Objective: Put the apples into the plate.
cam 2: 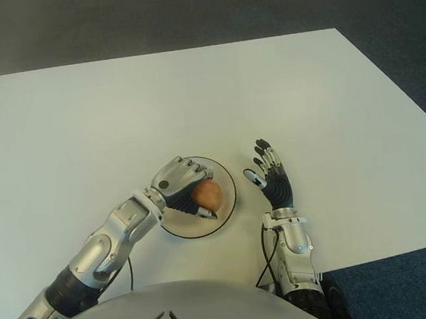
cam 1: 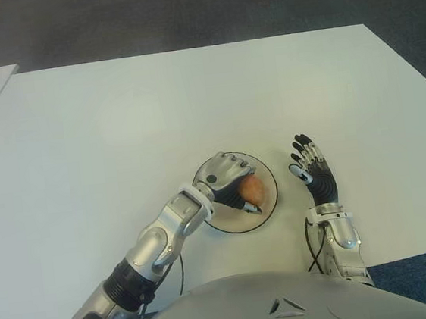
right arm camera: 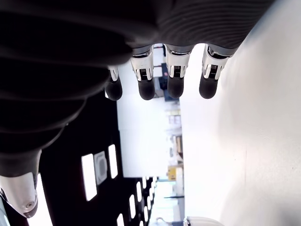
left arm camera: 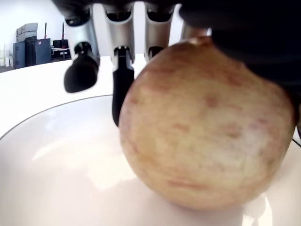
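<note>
The left robot hand [cam 1: 230,179] wraps its fingers around the round yellow-red apple [cam 1: 253,189], which sits inside the round white plate [cam 1: 272,196] on the white desk [cam 1: 118,124]. The right robot hand [cam 1: 313,168] shows just right of the plate, fingers spread and empty. Next, the left fingers likely need to let go and lift away.

The white desk [cam 1: 191,93] lies bare across its far half and out to both sides, so a hand could sweep there freely. Near the robot's body, the plate [cam 1: 271,194] is taken up by the left hand [cam 1: 226,179], which is wrapped over an apple [cam 1: 253,190] sitting in it. Just beside the plate's right rim the right hand [cam 1: 313,166] shows with fingers spread, leaving only a narrow strip of desk between them.
</note>
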Controlling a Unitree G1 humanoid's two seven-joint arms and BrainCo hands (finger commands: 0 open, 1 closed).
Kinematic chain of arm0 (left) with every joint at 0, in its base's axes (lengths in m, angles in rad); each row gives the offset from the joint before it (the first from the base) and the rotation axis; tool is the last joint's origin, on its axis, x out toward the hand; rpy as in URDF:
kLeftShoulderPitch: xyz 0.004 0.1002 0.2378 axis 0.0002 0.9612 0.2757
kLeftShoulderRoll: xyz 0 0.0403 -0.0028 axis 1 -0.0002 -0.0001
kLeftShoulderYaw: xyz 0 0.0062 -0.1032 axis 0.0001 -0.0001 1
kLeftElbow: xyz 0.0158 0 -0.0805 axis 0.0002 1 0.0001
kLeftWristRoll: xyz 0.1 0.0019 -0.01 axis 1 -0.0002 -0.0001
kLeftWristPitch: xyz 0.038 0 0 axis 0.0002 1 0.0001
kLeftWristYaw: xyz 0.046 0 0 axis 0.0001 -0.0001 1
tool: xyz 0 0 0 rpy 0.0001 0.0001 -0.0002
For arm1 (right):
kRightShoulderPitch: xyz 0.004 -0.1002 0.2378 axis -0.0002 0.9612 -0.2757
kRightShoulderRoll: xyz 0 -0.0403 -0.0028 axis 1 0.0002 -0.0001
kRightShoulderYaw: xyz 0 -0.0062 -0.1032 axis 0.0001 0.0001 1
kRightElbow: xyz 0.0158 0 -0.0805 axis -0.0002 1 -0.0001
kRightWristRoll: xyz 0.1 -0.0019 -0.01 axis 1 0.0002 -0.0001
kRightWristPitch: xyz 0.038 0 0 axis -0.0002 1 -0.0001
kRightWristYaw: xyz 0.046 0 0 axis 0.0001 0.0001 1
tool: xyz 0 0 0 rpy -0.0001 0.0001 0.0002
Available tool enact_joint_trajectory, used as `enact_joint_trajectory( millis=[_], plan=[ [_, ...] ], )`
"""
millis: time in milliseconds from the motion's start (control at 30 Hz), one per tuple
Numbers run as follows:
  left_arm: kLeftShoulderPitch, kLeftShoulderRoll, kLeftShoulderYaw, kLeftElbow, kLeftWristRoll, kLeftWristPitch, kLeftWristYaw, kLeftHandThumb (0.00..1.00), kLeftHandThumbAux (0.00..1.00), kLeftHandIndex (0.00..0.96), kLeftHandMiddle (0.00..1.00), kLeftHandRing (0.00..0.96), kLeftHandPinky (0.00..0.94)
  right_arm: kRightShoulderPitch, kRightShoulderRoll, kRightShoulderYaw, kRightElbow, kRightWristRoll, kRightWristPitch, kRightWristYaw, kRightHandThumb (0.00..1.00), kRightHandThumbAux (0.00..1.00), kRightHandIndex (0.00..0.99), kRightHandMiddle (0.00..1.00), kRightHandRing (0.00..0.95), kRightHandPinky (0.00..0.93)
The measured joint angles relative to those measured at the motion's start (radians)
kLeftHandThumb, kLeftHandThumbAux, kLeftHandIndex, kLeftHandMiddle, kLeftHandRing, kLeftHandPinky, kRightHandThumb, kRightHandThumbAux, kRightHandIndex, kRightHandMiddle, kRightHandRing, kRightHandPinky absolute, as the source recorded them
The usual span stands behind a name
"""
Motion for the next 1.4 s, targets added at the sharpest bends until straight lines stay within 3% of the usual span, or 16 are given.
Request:
enact_joint_trajectory(
  millis=[33, 67, 133, 200, 300, 533, 1400],
  plan=[
    [0.003, 0.0, 0.003, 0.004, -0.002, -0.002, 0.012, 0.44, 0.403, 0.374, 0.569, 0.576, 0.572, 0.0, 0.0, 0.0, 0.0, 0.0, 0.0, 0.001, 0.135, 0.574, 0.0, 0.001, 0.0, 0.0],
    [0.006, 0.0, 0.007, 0.01, -0.007, -0.005, 0.026, 0.387, 0.363, 0.331, 0.453, 0.451, 0.46, 0.0, 0.0, 0.0, 0.0, 0.001, 0.0, 0.002, 0.135, 0.573, 0.0, 0.002, 0.0, 0.0],
    [0.011, 0.0, 0.013, 0.022, -0.01, -0.008, 0.052, 0.33, 0.324, 0.272, 0.325, 0.313, 0.335, 0.0, 0.0, 0.0, 0.0, 0.002, 0.0, 0.004, 0.135, 0.572, 0.0, 0.002, 0.0, 0.0],
    [0.012, 0.0, 0.015, 0.033, -0.009, -0.009, 0.073, 0.25, 0.275, 0.144, 0.158, 0.147, 0.165, 0.0, 0.0, 0.0, 0.001, 0.001, 0.0, 0.005, 0.134, 0.567, 0.0, 0.003, 0.0, 0.0],
    [0.013, 0.0, 0.015, 0.039, -0.005, -0.006, 0.084, 0.192, 0.237, 0.047, 0.051, 0.048, 0.054, 0.0, -0.001, 0.0, 0.001, 0.001, 0.002, 0.006, 0.132, 0.561, 0.0, 0.002, 0.0, 0.0],
    [0.048, 0.001, 0.019, 0.023, 0.003, 0.011, 0.088, 0.154, 0.203, 0.003, 0.003, 0.003, 0.003, -0.001, 0.0, 0.0, 0.0, 0.0, 0.005, 0.006, 0.135, 0.552, 0.0, 0.0, 0.0, 0.0],
    [0.118, -0.025, 0.096, -0.047, -0.018, 0.02, 0.185, 0.188, 0.175, 0.0, 0.0, 0.0, 0.0, 0.0, -0.002, -0.001, 0.0, 0.014, 0.005, 0.024, 0.136, 0.564, 0.0, 0.0, 0.0, 0.0]
  ],
)
